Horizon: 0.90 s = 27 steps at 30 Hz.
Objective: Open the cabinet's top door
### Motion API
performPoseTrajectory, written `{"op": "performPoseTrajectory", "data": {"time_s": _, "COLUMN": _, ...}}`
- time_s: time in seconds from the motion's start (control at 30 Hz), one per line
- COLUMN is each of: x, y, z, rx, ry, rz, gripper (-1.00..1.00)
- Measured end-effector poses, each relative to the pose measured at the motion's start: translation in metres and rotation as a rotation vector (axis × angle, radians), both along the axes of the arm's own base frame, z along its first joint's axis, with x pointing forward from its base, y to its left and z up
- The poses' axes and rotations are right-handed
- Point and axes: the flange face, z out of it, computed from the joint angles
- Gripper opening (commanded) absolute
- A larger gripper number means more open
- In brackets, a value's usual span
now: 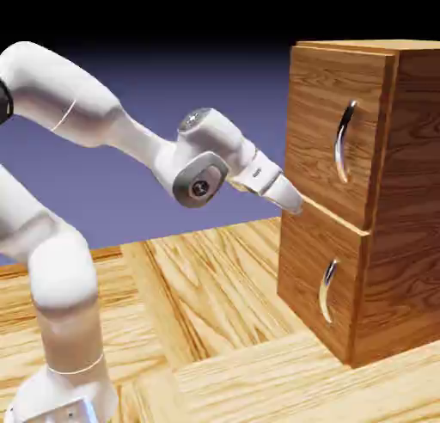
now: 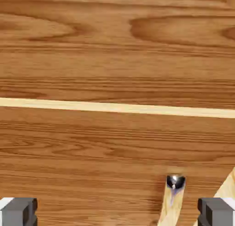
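end effector [image 1: 294, 208] open, cabinet's top door [image 1: 333, 129] closed.

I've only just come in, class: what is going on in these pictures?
A white robot arm has its open gripper near the front of a wooden cabinet, with nothing between its fingertips. The job is to open the top door, but that door is closed, and so is the bottom door. In the exterior view, the hand is around the height of the seam between the doors, lower than the top door's curved silver handle.
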Motion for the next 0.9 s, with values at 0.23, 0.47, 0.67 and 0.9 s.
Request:
{"op": "performPoseTrajectory", "data": {"time_s": 0.23, "x": -0.002, "y": 0.015, "z": 0.031, "rx": -0.016, "ry": -0.069, "rz": 0.025, "gripper": 0.0}}
{"op": "performPoseTrajectory", "data": {"time_s": 0.47, "x": -0.008, "y": 0.025, "z": 0.056, "rx": -0.031, "ry": -0.143, "rz": 0.038, "gripper": 0.0}}
{"op": "performPoseTrajectory", "data": {"time_s": 0.67, "x": -0.014, "y": 0.027, "z": 0.072, "rx": -0.039, "ry": -0.212, "rz": 0.041, "gripper": 0.0}}
{"op": "performPoseTrajectory", "data": {"time_s": 0.9, "x": -0.021, "y": 0.024, "z": 0.086, "rx": -0.043, "ry": -0.298, "rz": 0.038, "gripper": 0.0}}
